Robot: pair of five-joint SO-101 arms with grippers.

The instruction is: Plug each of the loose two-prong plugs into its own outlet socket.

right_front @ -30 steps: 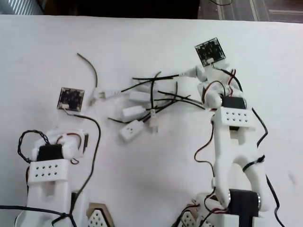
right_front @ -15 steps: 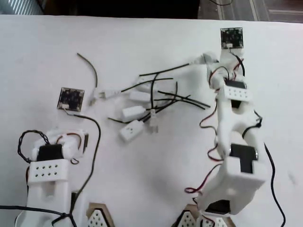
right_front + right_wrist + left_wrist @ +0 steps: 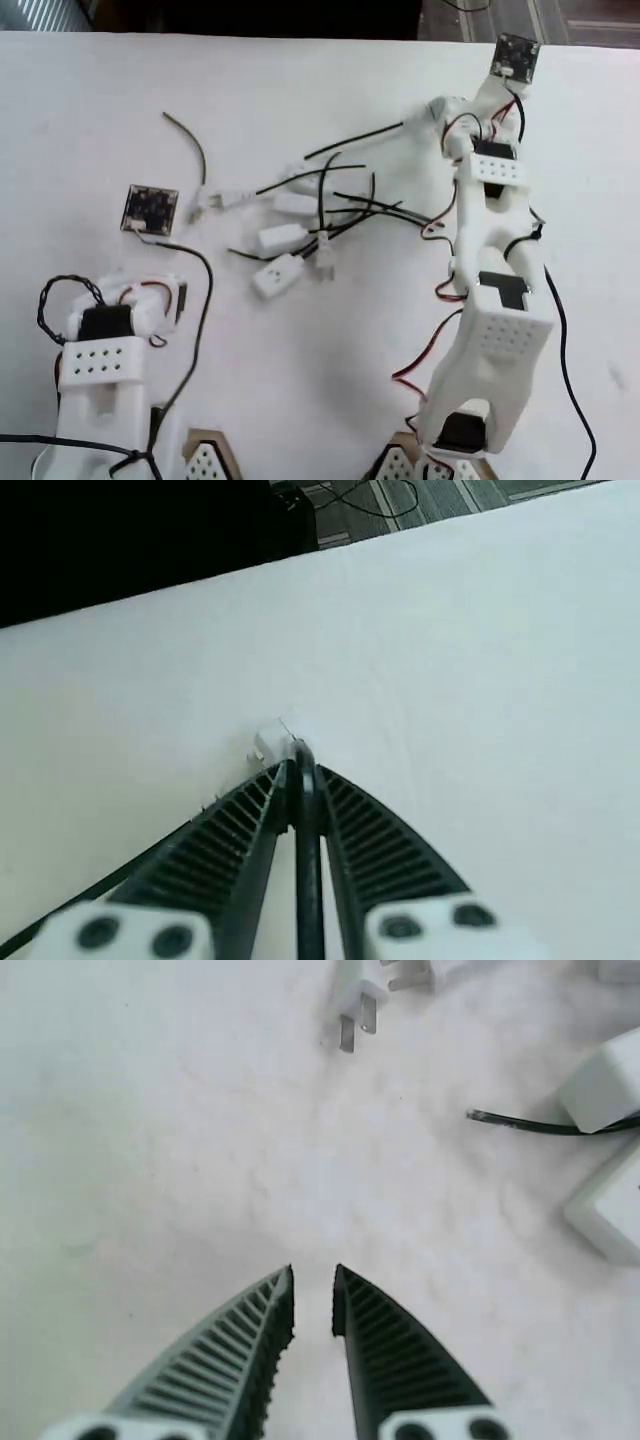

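Note:
My right gripper [image 3: 446,110] is far out at the table's back right, shut on a white two-prong plug [image 3: 424,114] whose black cord [image 3: 352,140] trails back toward the pile. In the right wrist view the plug [image 3: 270,742] pokes out past the fingertips of the gripper [image 3: 303,767], just over the white table. Three white outlet sockets [image 3: 283,237] lie mid-table among tangled cords. A loose plug [image 3: 214,198] lies left of them, also seen as plug [image 3: 355,1000] ahead of my left gripper [image 3: 312,1275], which is open and holds nothing.
The left arm [image 3: 100,350] stands at the front left. Another small plug [image 3: 325,250] lies right of the sockets. Two socket blocks [image 3: 610,1080] edge the left wrist view. The far table edge [image 3: 330,550] is close beyond the right gripper.
The right arm has stretched out toward the back right corner with the plug, drawing its cord out of the tangle. The left arm has not moved.

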